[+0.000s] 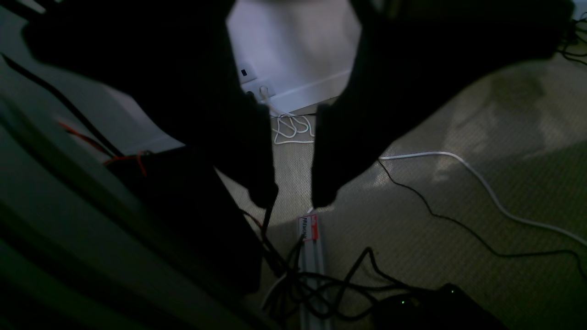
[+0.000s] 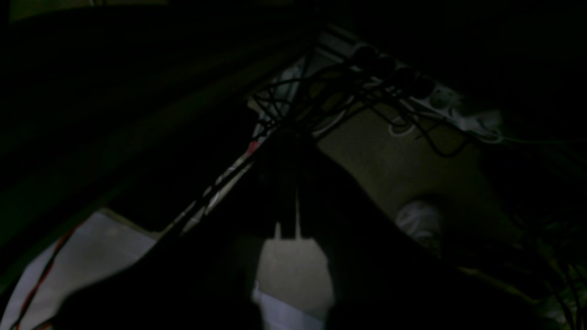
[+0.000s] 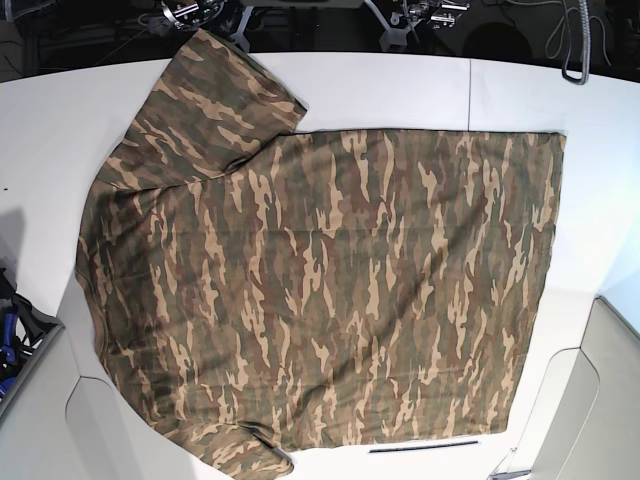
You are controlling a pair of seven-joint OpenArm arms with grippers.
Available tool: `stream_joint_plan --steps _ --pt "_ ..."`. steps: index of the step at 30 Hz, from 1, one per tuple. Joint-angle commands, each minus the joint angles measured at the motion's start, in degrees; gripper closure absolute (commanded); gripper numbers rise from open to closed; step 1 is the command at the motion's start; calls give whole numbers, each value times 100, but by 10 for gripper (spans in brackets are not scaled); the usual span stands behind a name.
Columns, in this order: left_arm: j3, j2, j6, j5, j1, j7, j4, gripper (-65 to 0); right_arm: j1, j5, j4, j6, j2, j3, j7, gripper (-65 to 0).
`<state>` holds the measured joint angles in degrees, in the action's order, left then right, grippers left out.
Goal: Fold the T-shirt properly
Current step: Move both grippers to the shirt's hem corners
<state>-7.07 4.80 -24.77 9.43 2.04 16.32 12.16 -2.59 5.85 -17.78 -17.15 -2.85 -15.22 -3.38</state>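
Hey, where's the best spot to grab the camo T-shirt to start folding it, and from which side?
Probably the straight hem corners of the T-shirt on the base view's right, pinched from above. The shirt lies flat and spread on the white table, sleeves at the left, so that long free edge should lift cleanly and carry over toward the sleeves.
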Motion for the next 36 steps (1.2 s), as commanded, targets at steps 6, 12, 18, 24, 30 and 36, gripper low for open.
stream_joint_plan --steps 6,12,18,24,30,36 --pt "-9 15 -57 -7 -7 -17 26 -176 -13 -7 -48 -66 -13 15 59 0" --pt "-9 15 -57 -7 11 -90 26 -176 -13 -7 -48 -66 -13 15 57 0" --pt "-9 26 -66 -7 111 -83 63 -176 -24 -7 -48 -66 -17 15 57 0" --pt "-9 216 -702 236 785 -22 850 -177 -444 -9 -422 -66 -72 15 57 0" --pt "-9 516 -699 531 1755 192 2304 -176 -1416 -33 -1672 -116 -411 15 55 0" --pt "125 798 -699 957 2809 345 3705 -176 -2500 -525 -3185 -673 -1014 15 55 0"
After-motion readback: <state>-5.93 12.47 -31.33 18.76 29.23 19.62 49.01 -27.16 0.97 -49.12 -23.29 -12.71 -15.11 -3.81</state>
